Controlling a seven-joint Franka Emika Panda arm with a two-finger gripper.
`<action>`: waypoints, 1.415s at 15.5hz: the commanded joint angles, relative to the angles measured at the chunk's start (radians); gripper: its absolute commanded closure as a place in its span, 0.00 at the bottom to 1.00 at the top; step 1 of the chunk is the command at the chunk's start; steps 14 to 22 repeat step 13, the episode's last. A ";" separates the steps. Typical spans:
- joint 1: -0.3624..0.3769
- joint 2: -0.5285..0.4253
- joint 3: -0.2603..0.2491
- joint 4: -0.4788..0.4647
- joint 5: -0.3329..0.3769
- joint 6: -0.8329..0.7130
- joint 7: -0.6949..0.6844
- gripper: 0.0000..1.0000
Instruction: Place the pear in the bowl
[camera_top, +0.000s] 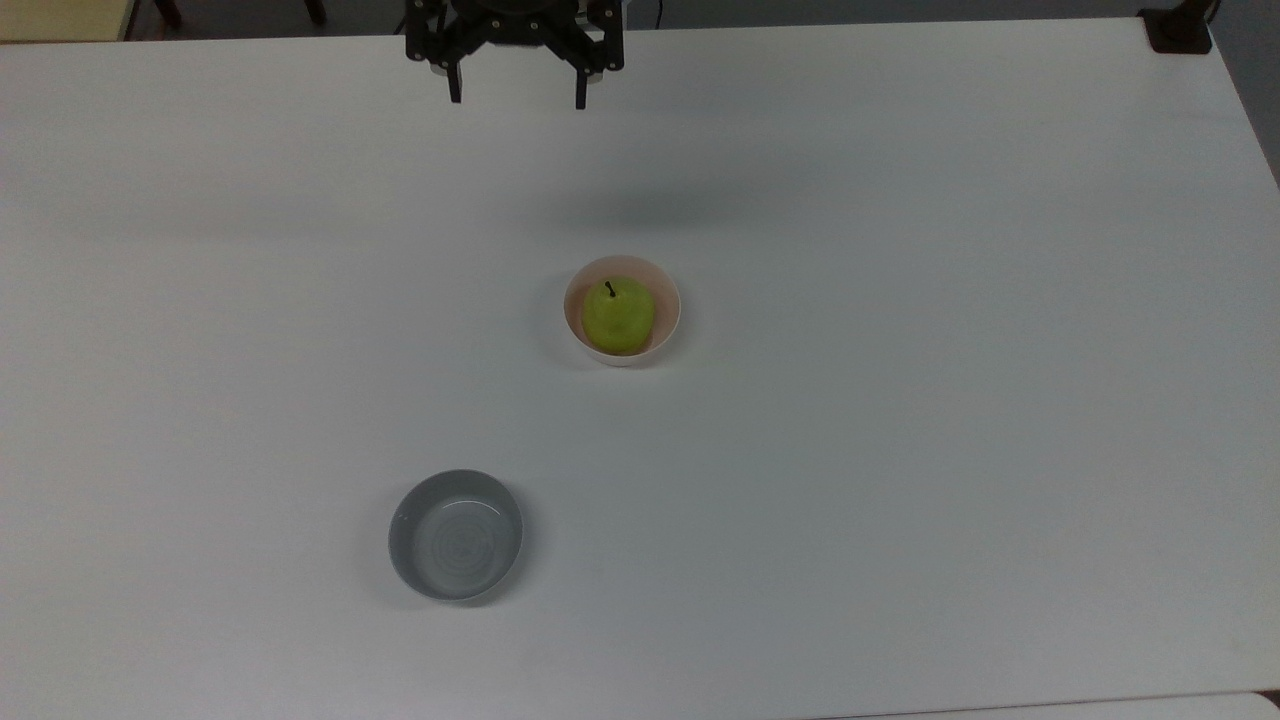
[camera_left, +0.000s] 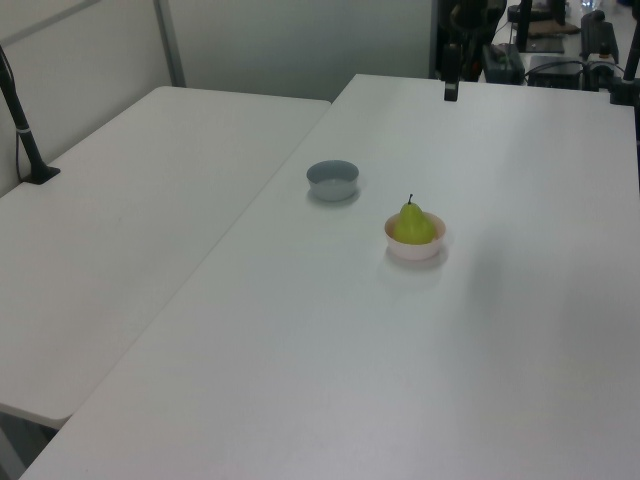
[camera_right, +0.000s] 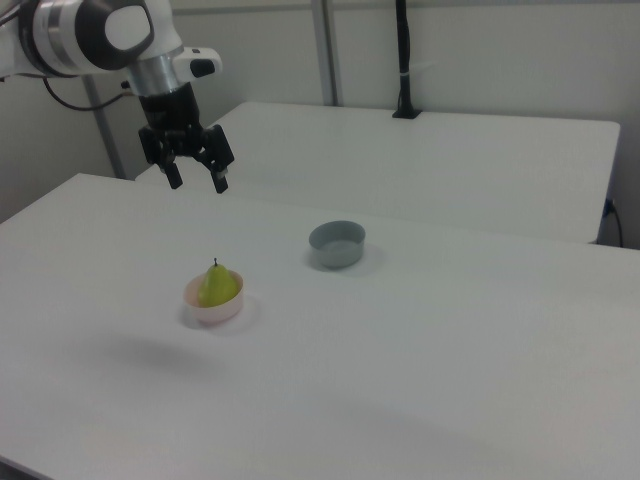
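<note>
A grey bowl (camera_top: 456, 535) sat nearest in the top view, on the near left of the white table (camera_top: 900, 450), with nothing in it. Farther back, near the table's middle, the pink bowl (camera_top: 668, 327) held the pear (camera_top: 619, 316), upright with its dark stem pointing up. Well beyond both, above the far edge, the gripper (camera_top: 516, 96) hung with its fingers spread apart and nothing between them. The top view cut off the arm above it.

Arm raised high, gripper (camera_right: 197, 183) pointing straight down, jaws spread wide, holding nothing
</note>
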 joint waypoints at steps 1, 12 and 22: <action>-0.044 -0.036 0.008 -0.010 0.072 -0.036 0.029 0.00; -0.049 -0.033 0.002 0.014 0.069 -0.090 0.025 0.00; -0.049 -0.033 0.002 0.014 0.069 -0.090 0.022 0.00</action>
